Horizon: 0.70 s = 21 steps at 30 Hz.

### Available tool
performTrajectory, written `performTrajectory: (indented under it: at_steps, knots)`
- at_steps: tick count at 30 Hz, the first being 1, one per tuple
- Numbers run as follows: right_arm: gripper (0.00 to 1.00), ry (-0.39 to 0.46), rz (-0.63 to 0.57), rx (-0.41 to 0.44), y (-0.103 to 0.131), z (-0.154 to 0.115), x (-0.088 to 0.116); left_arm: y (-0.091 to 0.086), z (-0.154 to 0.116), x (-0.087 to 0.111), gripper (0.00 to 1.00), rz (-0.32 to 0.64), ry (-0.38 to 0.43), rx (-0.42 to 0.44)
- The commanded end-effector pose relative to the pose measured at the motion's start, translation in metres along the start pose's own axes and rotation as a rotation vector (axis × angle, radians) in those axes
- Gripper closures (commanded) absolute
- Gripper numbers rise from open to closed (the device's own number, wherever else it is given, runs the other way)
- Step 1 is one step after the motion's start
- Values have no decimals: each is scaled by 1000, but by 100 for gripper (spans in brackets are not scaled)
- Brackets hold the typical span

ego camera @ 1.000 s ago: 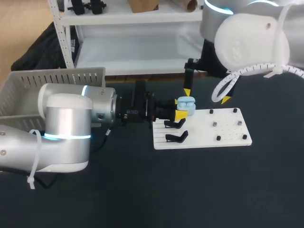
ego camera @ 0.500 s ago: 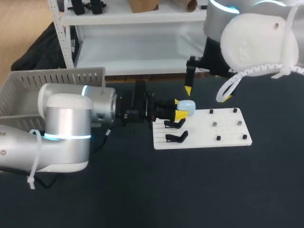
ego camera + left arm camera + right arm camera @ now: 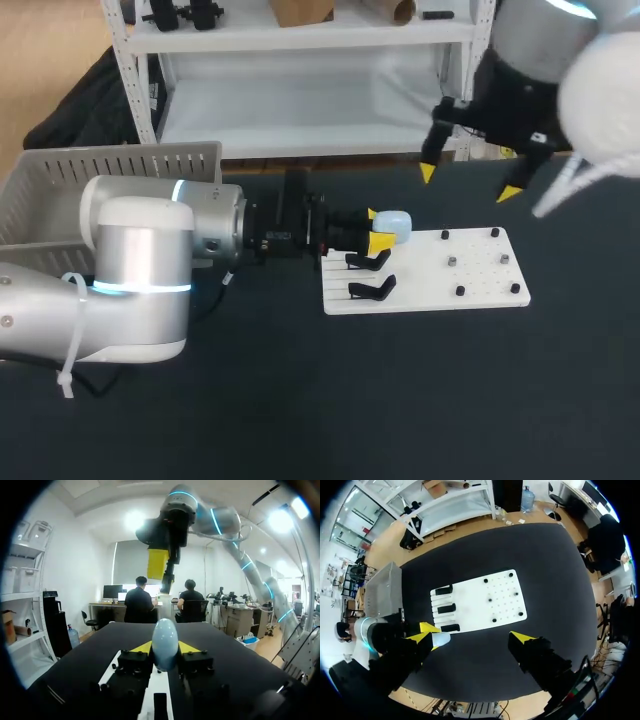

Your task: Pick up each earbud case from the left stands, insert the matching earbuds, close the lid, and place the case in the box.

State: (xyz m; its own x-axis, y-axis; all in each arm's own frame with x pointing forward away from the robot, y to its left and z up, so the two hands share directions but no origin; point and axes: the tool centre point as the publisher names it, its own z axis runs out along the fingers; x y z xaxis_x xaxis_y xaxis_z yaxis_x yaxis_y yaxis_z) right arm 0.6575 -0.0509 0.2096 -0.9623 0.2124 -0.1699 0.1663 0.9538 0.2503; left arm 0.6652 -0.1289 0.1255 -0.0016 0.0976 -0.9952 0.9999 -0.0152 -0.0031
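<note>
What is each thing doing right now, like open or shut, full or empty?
earbud case: lid shut, held in a gripper.
left gripper: shut on the earbud case.
right gripper: open, empty, up above the table.
black stands: three, all empty.
grey box: inside mostly hidden, cannot tell.

- The right gripper (image 3: pixel 472 636) hangs above the dark table (image 3: pixel 550 580), fingers wide apart
- Under it lies a white board (image 3: pixel 480 602) with three black stands (image 3: pixel 446 609)
- A pale blue case (image 3: pixel 441 639) is just beside the board
</note>
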Motion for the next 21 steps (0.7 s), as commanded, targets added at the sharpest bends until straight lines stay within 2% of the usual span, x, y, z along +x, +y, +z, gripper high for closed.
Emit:
performTrajectory:
  at_steps: [1, 13, 17, 21]
  knots:
    - [0, -146, 18, -80, -17, -4, 11, -5, -20, -12, 100, 20, 19, -59]
    - [0, -146, 18, -80, -17, -4, 11, -13, -98, -57, 100, 116, 82, -288]
    - [0, -146, 18, -80, -17, -4, 11, -11, -123, -58, 100, 105, 85, -367]
    - [0, -146, 18, -80, -17, -4, 11, -3, -149, -46, 100, 60, 84, -452]
